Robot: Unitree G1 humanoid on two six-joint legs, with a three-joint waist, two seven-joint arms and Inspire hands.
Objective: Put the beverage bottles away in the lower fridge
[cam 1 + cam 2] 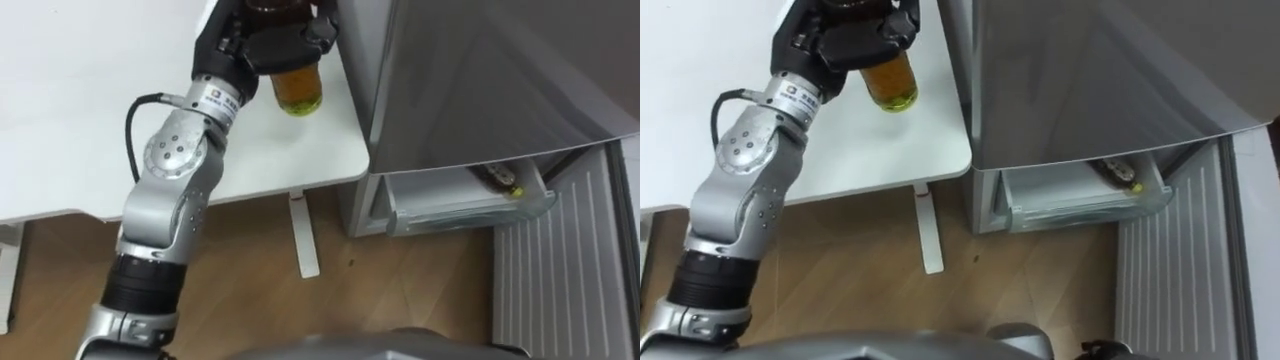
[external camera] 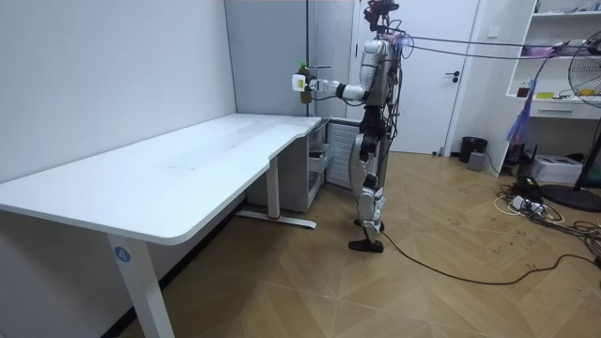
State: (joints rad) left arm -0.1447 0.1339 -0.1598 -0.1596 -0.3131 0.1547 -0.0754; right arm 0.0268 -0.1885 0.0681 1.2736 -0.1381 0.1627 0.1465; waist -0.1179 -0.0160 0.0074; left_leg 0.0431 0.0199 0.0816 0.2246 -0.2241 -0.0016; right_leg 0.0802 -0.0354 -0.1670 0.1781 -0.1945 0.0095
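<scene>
Since the left robot hand (image 1: 275,45) has its fingers curled round only the upper part of the drink bottle (image 1: 298,92), with the amber bottom hanging free above the corner of the tabletop (image 1: 80,120), I'd worry about it slipping or swinging on the way down. The lower fridge drawer (image 1: 470,205) stands pulled out, low and to the robot's right. The arm must clear the tabletop edge and drop beside the grey fridge (image 1: 480,80) front, and a careless sweep could knock the bottle on either. Another bottle (image 1: 497,178) lies in the drawer, so a hard landing might strike it. A ribbed white panel (image 1: 560,270), seemingly the open door, hems in the far side. Standing upright, the robot will probably need to bend.
</scene>
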